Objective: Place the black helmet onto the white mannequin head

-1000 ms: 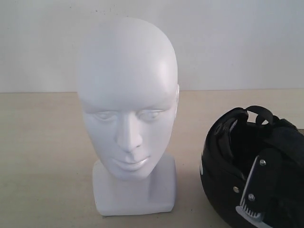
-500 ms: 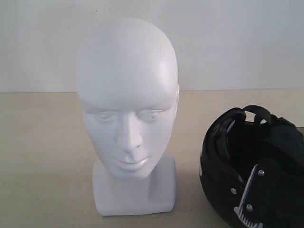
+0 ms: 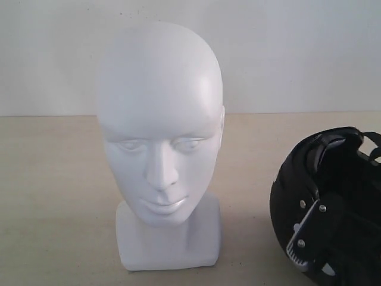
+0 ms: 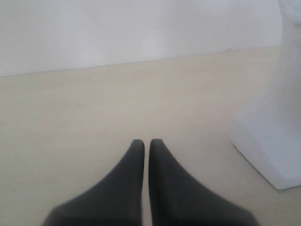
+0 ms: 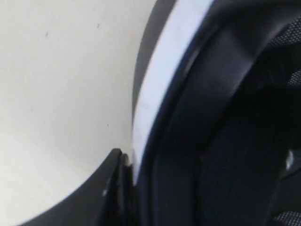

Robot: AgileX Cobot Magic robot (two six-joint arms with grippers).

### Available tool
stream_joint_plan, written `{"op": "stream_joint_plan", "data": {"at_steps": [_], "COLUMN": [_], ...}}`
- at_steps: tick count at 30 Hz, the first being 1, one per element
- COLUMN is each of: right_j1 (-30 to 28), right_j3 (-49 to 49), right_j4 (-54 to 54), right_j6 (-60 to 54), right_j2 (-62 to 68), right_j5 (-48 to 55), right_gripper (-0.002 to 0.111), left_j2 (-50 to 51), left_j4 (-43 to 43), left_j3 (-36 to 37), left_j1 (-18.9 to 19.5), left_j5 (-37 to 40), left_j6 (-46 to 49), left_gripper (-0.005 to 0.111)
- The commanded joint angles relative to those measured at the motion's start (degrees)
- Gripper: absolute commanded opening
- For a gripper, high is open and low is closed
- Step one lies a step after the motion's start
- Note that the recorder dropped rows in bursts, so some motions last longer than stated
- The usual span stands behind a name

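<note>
The white mannequin head stands upright on its squarish base mid-table, face toward the exterior camera; its base corner shows in the left wrist view. The black helmet is at the lower right, tilted so its padded lining and straps show. My right gripper is shut on its rim. In the right wrist view one finger presses on the outside of the helmet; the other finger is hidden inside. My left gripper is shut on nothing, low over the table beside the base.
The beige table runs back to a white wall. The helmet is partly cut off by the exterior view's right and lower edges. A gap of table lies between the helmet and the head's base.
The helmet, held by the right gripper, has shifted to the right and turned, so more of its inside and straps faces the camera. The mannequin head has not moved.
</note>
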Motion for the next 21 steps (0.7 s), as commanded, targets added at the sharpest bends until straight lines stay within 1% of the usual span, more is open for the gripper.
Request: {"op": "stream_joint_plan", "data": {"at_steps": [1,6,11,16,21], "right_j1": [-0.1,-0.1,-0.1,-0.1,-0.1], "right_j3": [-2.8,-6.0,-6.1,-6.1,-6.1], "right_j4": [2.1,8.9,12.1,19.8,24.4], "right_j6": [7.0,9.4,15.7,15.6,15.6], "right_j2": [-0.1,-0.1,-0.1,-0.1,-2.2], "right_j5": [-0.6,-1.7,-7.7,-12.0,-16.7], "right_gripper": [0.0,0.0,0.0,0.0,0.0], "left_j2": [-0.2,-0.2,-0.2,-0.2,-0.2], "left_j4": [0.0,0.0,0.0,0.0,0.0], "left_j3": [0.0,0.0,0.0,0.0,0.0], "left_j1": [0.2,0.2,0.2,0.2,0.2], "left_j5": [-0.4,-0.4,-0.4,-0.4,-0.4], "left_j6": [0.1,0.1,0.1,0.1,0.1], "left_gripper": [0.004,0.004,0.004,0.004,0.004]}}
